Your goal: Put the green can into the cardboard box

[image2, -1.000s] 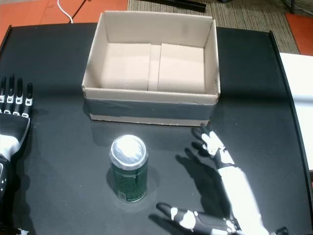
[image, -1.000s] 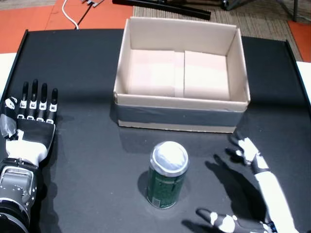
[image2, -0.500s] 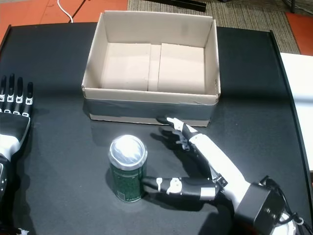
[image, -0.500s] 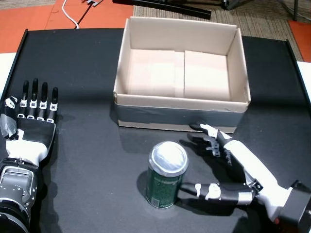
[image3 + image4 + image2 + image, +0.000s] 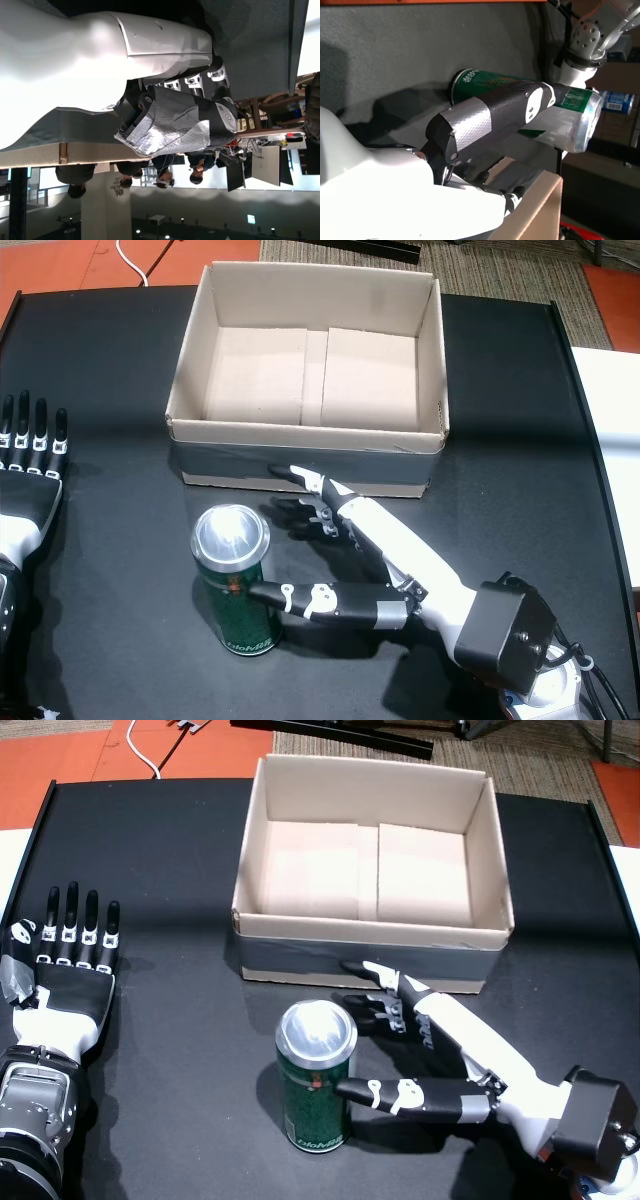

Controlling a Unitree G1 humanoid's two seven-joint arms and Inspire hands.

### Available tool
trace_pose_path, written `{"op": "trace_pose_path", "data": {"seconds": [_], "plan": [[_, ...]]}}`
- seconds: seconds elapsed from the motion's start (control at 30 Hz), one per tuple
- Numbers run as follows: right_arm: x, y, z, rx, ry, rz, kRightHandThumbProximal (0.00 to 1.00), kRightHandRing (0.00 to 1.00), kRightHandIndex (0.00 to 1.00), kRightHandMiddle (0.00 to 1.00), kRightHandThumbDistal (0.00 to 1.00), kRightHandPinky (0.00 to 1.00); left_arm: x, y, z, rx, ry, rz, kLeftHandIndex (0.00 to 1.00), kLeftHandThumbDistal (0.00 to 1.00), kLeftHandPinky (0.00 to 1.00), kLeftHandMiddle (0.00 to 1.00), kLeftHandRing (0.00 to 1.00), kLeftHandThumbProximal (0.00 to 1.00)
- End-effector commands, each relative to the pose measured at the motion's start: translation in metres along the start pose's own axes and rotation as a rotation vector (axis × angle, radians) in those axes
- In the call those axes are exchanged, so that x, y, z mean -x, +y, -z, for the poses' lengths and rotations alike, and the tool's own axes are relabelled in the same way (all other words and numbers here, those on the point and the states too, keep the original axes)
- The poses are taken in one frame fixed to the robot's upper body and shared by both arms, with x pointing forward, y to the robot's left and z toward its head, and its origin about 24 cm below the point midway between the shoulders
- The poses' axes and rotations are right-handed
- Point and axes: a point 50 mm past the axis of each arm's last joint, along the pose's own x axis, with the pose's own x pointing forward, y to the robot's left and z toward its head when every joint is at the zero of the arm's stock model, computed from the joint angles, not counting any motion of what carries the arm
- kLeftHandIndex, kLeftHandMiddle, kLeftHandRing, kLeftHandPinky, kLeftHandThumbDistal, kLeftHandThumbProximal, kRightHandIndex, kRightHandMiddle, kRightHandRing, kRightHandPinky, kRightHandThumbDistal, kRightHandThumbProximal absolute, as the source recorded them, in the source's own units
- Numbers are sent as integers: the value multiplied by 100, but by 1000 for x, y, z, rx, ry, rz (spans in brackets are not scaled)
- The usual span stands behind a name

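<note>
Head view entry: green can [image 5: 316, 1077] stands upright on the black worktop [image 5: 180, 890], toward its near edge and about midway along it, just in front of the cardboard box [image 5: 372, 952]; can and box are apart, a strip of bare worktop between them.

Right hand [image 5: 445, 1055] reaches in from the near right corner; thumb [image 5: 400, 1096] lies against the can's front side, the other fingers [image 5: 385, 1005] are spread behind and beside the can, near the taped front wall of the box; fingers are not closed round the can; whether they touch its far side cannot be told. Right wrist view shows the thumb [image 5: 490, 117] laid across the can's [image 5: 520, 107] label. Judged purpose: hand is set as a wide cradle so thumb and fingers can close from opposite sides; grasp not yet made.

Left hand [image 5: 65, 965] is held just above the worktop at its left edge, fingers straight and apart, holding nothing; well clear of can and box, presumably parked out of the way.

Can appearance: dark green printed wall, white lettering, bright silver top, no visible dents; smooth and cylindrical, so likely to slip or tip if pushed low before the grip closes.

Box: open top, flaps folded flat inside, interior bare; can must be lifted over the front wall.
</note>
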Motion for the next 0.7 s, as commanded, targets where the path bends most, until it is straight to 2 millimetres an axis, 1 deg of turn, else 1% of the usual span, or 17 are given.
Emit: {"op": "trace_pose_path", "data": {"seconds": [0.0,0.07,0.13,0.2,0.27,0.37,0.43,0.53,0.6,0.67], "plan": [[5,0,5,5,34,-10,54,98,88,95,100,100,6,12,1,-6,7,-53,51,0,75,53,62,57],[6,-1,6,8,42,-6,54,98,88,94,100,100,5,12,2,-14,7,-57,52,0,75,54,63,60],[8,-1,6,9,40,-6,54,98,88,94,100,100,5,11,2,-18,5,-58,53,0,74,55,63,60],[9,-1,6,21,41,-12,55,98,88,94,100,100,5,11,2,-14,8,-54,54,0,76,55,65,61],[9,-1,6,19,45,-26,54,99,89,95,100,100,5,11,2,-10,7,-52,53,0,78,54,63,57],[11,-2,6,25,47,-44,57,100,90,96,100,100,5,11,1,-6,3,-53,53,0,77,54,64,55],[11,-3,6,16,51,-45,55,99,90,95,100,100,5,11,2,-8,3,-52,51,0,75,53,62,54],[9,-5,5,6,44,-48,54,99,90,95,100,100,5,11,2,-9,6,-48,52,0,73,53,62,55],[6,-5,4,-4,38,-56,50,98,90,95,100,100,5,11,3,-14,8,-50,52,0,73,53,62,56],[3,-3,2,-4,32,-75,46,97,90,95,100,100,4,10,5,-21,7,-55,51,0,71,53,61,56]]}}
